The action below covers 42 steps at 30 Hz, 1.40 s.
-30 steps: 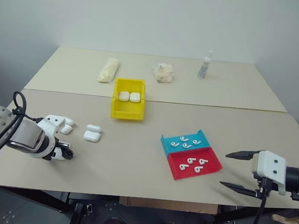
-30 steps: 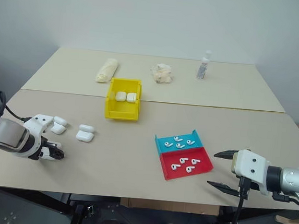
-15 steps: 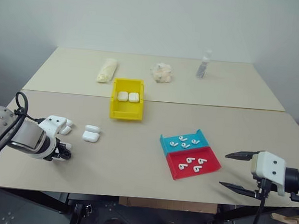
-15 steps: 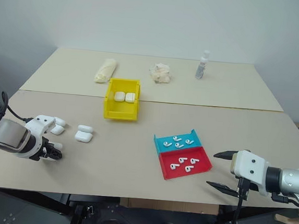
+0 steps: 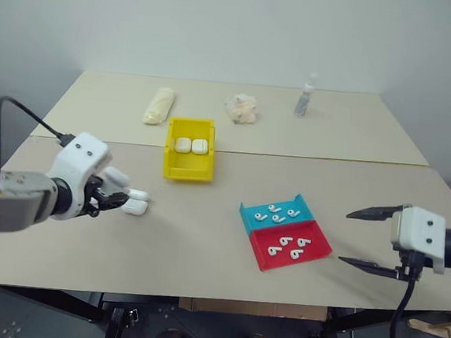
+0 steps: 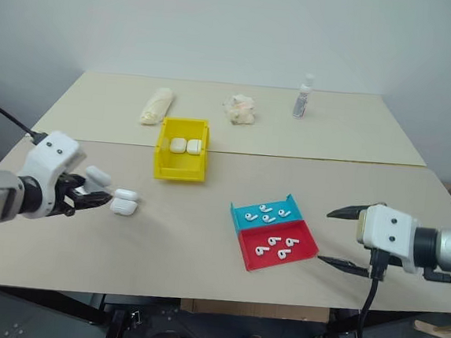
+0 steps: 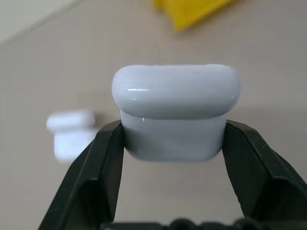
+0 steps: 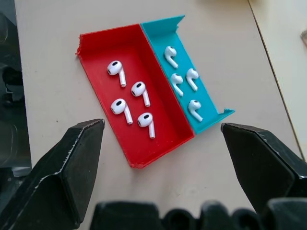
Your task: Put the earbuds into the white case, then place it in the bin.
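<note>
Above the beige table (image 5: 204, 238), left gripper (image 7: 175, 139) clamps the white case (image 7: 175, 112); right gripper (image 8: 163, 158) gapes.

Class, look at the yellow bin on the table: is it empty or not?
Not empty. The yellow bin holds two white cases side by side.

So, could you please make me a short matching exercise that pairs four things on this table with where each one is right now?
Things:
1. white case
2. earbuds
3. two closed cases
4. spray bottle

Places:
A. inside the yellow bin
B. far side of the table
C. clamped in the left gripper
D. in the red and blue trays

Pairs: 1-C, 2-D, 3-A, 4-B
</note>
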Motion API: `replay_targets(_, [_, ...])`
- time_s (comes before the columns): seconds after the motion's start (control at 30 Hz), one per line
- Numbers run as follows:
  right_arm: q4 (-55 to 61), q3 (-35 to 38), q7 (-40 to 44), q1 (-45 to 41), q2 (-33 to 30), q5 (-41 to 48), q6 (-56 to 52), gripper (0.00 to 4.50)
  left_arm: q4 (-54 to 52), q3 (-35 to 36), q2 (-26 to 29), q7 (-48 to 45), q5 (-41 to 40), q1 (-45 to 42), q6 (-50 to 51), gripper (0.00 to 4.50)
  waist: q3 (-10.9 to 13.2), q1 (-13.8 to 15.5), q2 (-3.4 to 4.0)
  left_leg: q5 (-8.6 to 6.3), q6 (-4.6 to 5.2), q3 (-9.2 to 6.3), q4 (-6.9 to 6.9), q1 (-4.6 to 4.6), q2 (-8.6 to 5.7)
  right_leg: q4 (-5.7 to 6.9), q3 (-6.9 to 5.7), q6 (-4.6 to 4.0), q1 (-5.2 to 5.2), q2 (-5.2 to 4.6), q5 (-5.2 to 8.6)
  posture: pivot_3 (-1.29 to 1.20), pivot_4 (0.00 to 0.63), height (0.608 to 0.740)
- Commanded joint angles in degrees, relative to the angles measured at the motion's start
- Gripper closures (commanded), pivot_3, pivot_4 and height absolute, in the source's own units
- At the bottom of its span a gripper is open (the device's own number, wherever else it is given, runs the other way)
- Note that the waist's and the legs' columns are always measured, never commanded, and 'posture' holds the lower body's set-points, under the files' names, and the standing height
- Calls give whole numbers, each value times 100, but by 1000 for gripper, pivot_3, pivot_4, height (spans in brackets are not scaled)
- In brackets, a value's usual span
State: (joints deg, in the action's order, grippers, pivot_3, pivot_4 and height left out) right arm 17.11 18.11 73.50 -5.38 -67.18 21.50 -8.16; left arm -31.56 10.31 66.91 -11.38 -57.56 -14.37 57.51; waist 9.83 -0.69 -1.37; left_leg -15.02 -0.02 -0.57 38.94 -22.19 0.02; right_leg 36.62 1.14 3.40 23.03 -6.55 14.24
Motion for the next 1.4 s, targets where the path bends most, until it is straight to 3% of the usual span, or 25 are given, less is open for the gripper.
replay_targets(0.03, [-147, -378, 420, -612, -354, 74, -48, 0, -209, -134, -936, -1006, 1267, 206, -2213, 1731, 0, 21, -1, -1, 2, 4, 1, 0, -2, -4, 2, 0, -3, -2, 0, 0, 150, 740])
replay_targets(0.1, [-211, -696, 625, -1020, -523, 31, -132, 0, 87, -454, -1742, -1610, 1946, 263, -3587, 1731, -1, 36, -1, -3, 5, 5, 5, -11, 2, -12, -4, 1, 0, -1, -2, 0, 150, 740])
replay_targets(0.3, [-219, -1599, 1110, -2121, -726, -287, -146, 0, 1099, -846, -3525, -2374, 2468, -3, -5234, 1731, 1, 53, -4, -9, 18, 10, 15, -28, 8, -37, -9, 10, 4, 2, -11, 0, 150, 740])
replay_targets(0.47, [-112, -2241, 1467, -2862, -602, -507, -299, 0, 1956, -1042, -4087, -3702, 2498, -77, -6124, 1731, 0, 40, -2, -11, 22, 9, 24, -28, 9, -28, -9, 13, 6, 3, -13, 0, 150, 740])
replay_targets(0.7, [-175, -3314, 1892, -3729, -253, -1163, -462, 0, 2279, -1129, -4238, -4662, 2431, 39, -6328, 1731, 0, -19, -2, -13, 25, 5, 25, -27, 13, -28, -9, 13, 8, 7, -13, 0, 150, 740])
replay_targets(0.83, [-417, -3892, 1890, -4161, 130, -1626, -438, 0, 2285, -1115, -4289, -4750, 2595, 83, -6342, 1731, 0, -16, -2, -12, 25, 1, 25, -26, 15, -19, -9, 12, 12, 9, -13, 0, 150, 740])
replay_targets(0.97, [-641, -4186, 1787, -4228, 427, -2059, -207, 909, 2178, -1095, -4331, -4615, 2718, 142, -6300, 1731, 0, -1, -2, -12, 25, 1, 29, -27, 13, -16, -8, 12, 13, 8, -13, 0, 150, 740])
replay_targets(1.2, [-861, -4400, 1655, -4148, 610, -2638, -44, 909, 1973, -1096, -4323, -4422, 2795, 239, -6255, 1731, 0, -2, -2, -12, 25, -20, 29, -29, 13, -18, -10, 12, 16, 7, -13, 0, 150, 740])
replay_targets(1.3, [-1058, -4465, 1583, -4046, 660, -2879, 103, 1516, 1857, -1111, -4297, -4292, 2842, 284, -6111, 1731, 0, -3, -2, -12, 24, -20, 29, -27, 12, -14, -10, 12, 14, 8, -13, 0, 150, 740])
replay_targets(1.4, [-1214, -4484, 1424, -3943, 774, -3126, 146, 1516, 1707, -1128, -4221, -4178, 2866, 321, -5896, 1731, 0, -3, -2, -12, 24, -20, 29, -25, 13, -9, -10, 12, 15, 9, -12, 0, 150, 740])
